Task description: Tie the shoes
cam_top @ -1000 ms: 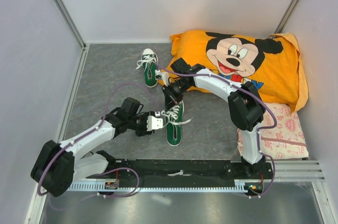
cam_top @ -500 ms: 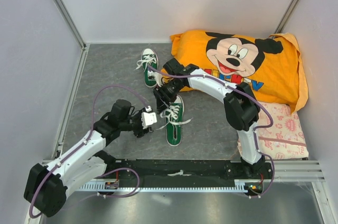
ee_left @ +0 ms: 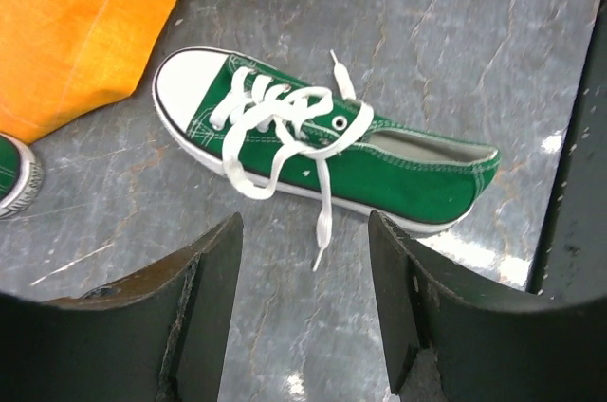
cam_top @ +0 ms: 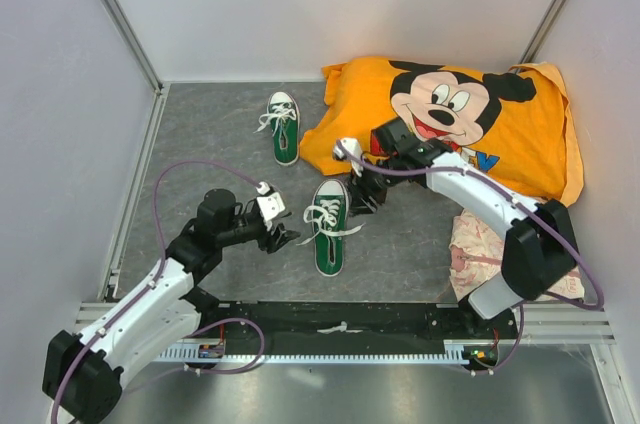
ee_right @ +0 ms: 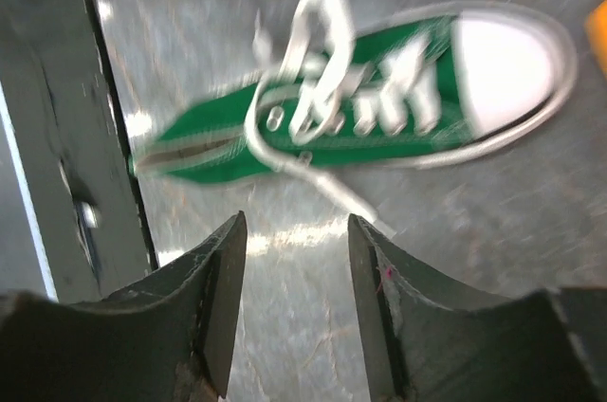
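Two green shoes with white toe caps lie on the grey floor. The near shoe [cam_top: 329,228] [ee_left: 322,151] [ee_right: 351,118] has its white laces in a loose loop over the eyelets, and one free end [ee_left: 323,229] trails toward my left gripper. The far shoe [cam_top: 284,130] lies by the pillow's corner, and only its heel [ee_left: 14,174] shows in the left wrist view. My left gripper [cam_top: 284,237] [ee_left: 303,224] hangs open just left of the near shoe, holding nothing. On that shoe's right, my right gripper [cam_top: 362,201] [ee_right: 295,222] is also open and empty; its view is blurred.
An orange Mickey Mouse pillow [cam_top: 450,119] [ee_left: 76,23] fills the back right, right behind the near shoe's toe. A pink patterned cushion [cam_top: 515,244] lies at the right front. Grey walls close in on the left, back and right. The black base rail [cam_top: 340,324] runs along the front.
My right gripper has let go of the lace, opened, and swung from the near shoe's toe to its right side. My left arm has risen, still just left of the shoe.
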`<state>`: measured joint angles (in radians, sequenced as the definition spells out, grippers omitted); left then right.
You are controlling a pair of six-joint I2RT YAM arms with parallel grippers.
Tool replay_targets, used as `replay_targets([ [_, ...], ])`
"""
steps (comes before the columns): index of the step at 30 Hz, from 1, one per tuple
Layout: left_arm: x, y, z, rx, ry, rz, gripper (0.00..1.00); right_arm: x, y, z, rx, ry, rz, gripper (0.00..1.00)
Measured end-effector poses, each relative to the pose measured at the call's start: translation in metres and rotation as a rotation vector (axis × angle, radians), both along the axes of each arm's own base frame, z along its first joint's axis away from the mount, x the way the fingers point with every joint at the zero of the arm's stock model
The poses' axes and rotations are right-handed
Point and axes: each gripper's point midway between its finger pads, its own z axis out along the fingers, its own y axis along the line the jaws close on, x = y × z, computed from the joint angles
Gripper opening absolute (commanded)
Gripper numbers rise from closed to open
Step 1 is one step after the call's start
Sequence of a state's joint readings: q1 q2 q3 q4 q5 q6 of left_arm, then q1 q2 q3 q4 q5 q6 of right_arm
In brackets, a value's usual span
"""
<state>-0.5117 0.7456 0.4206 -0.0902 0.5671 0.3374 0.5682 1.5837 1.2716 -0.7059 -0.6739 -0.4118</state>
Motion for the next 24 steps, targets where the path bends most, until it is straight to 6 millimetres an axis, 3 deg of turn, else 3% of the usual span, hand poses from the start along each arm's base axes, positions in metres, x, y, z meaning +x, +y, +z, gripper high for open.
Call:
replay_targets([
  [4,-0.001,-0.004,-0.002,-0.029,0.057,0.007,0.61,-0.029,-0.014,-0.039,-0.055,-0.026,0.087,0.44],
  [8,0.001,-0.004,-0.005,-0.04,0.107,0.031,0.6,-0.04,-0.013,-0.065,-0.081,-0.054,0.128,0.42],
  [15,0.009,-0.001,-0.01,-0.077,0.202,0.102,0.6,-0.035,0.01,-0.062,-0.04,-0.155,0.17,0.44],
  [24,0.019,0.0,-0.01,-0.095,0.243,0.14,0.59,-0.044,0.029,-0.065,-0.029,-0.183,0.224,0.48],
])
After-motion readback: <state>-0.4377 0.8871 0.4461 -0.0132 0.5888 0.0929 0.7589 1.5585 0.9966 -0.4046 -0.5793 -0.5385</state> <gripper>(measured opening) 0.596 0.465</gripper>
